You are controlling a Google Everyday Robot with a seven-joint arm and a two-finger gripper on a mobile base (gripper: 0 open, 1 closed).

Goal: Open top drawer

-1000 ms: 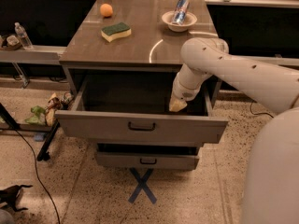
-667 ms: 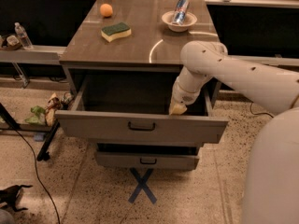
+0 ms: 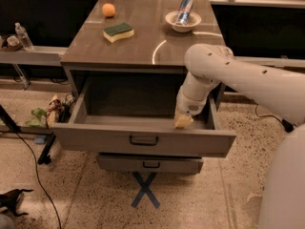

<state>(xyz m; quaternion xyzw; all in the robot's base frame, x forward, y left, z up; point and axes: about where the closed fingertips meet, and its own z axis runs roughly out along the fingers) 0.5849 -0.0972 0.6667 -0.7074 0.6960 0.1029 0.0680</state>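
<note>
Reaching down over the right end of the front panel, your tool (image 3: pixel 184 120) sits just inside the top drawer (image 3: pixel 95 138), at or very near the panel's inner face. You cannot tell from this angle how far open it is, or whether it has hold of anything. That spot would suit hooking the panel from behind and drawing it outward, rather than using the black bar handle (image 3: pixel 144 140) at centre. The drawer stands pulled well out from under the worktop (image 3: pixel 143 51), its deep grey box in view, so you can judge the task close to done. Below it, 1 narrower drawer (image 3: pixel 150 164) looks only slightly out. On the worktop lie 1 sponge (image 3: pixel 118 32), 1 orange (image 3: pixel 108 10) and 1 bowl (image 3: pixel 174 25) holding what seems to be a blue-and-silver can (image 3: pixel 184 8); its label is unreadable. A blue X (image 3: pixel 145 191) of tape marks the floor in front, and no other writing shows.
</note>
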